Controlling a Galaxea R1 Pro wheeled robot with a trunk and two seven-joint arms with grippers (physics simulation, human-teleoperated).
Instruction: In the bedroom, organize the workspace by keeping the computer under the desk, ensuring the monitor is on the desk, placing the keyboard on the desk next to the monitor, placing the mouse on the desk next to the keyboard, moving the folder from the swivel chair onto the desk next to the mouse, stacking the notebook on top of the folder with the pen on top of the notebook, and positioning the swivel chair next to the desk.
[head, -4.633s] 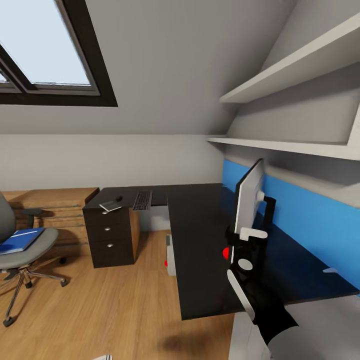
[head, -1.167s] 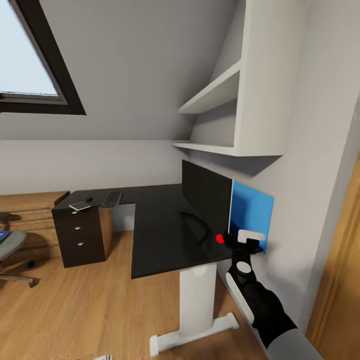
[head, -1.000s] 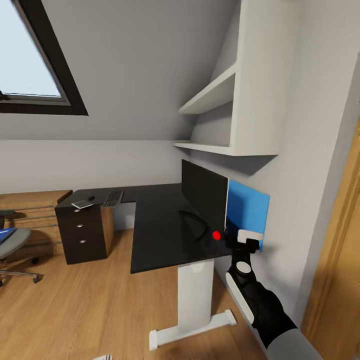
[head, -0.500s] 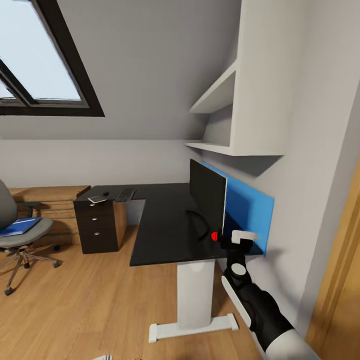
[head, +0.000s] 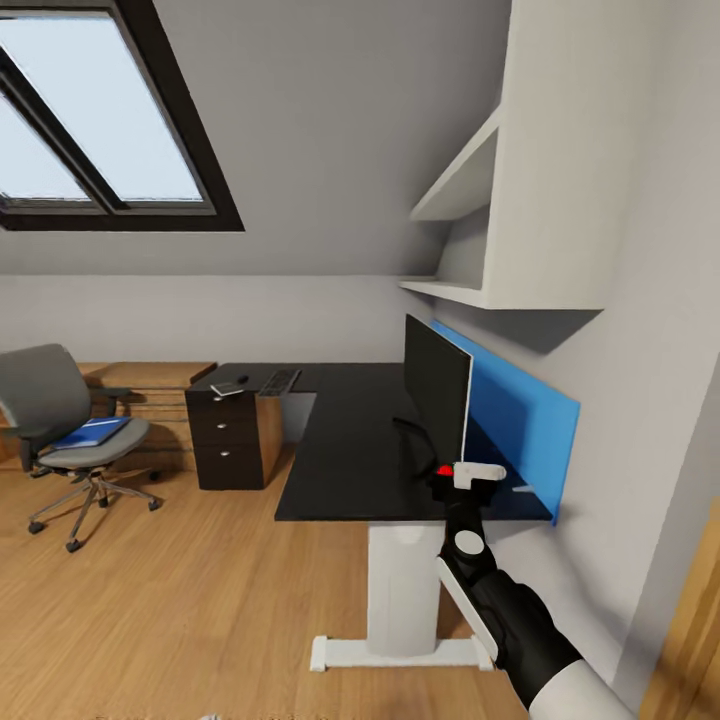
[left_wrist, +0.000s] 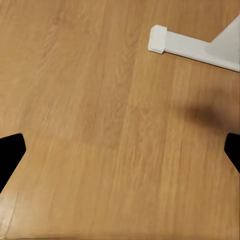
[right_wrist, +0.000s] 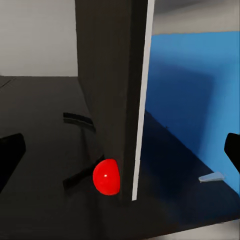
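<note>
Three views covered the moment. From the head, the desk (head: 345, 455) ran along the blue wall panel (head: 520, 425), with the monitor (head: 436, 385) standing upright on its near end, back toward the panel, a red dot at its lower corner. The right gripper (head: 462, 476) hung at the desk's near edge just below that corner; its fingers could not be judged there. Far down the desk, over the drawer unit (head: 228, 450), lay the keyboard (head: 279, 380), the mouse (head: 242, 379) and the notebook (head: 227, 389), close together. The swivel chair (head: 70, 430) stood well apart from the desk on the wood floor (head: 180, 590), the folder (head: 90, 432) lying on its seat (the computer could not be made out). In the left wrist view, the left gripper (left_wrist: 120, 155) had its dark fingertips (left_wrist: 10, 152) spread wide at both picture edges, nothing between them, over the floor beside a white desk foot (left_wrist: 192, 45). In the right wrist view, the right gripper's fingertips (right_wrist: 10, 155) were likewise wide apart, flanking the monitor's edge without touching it, desk beneath.
</note>
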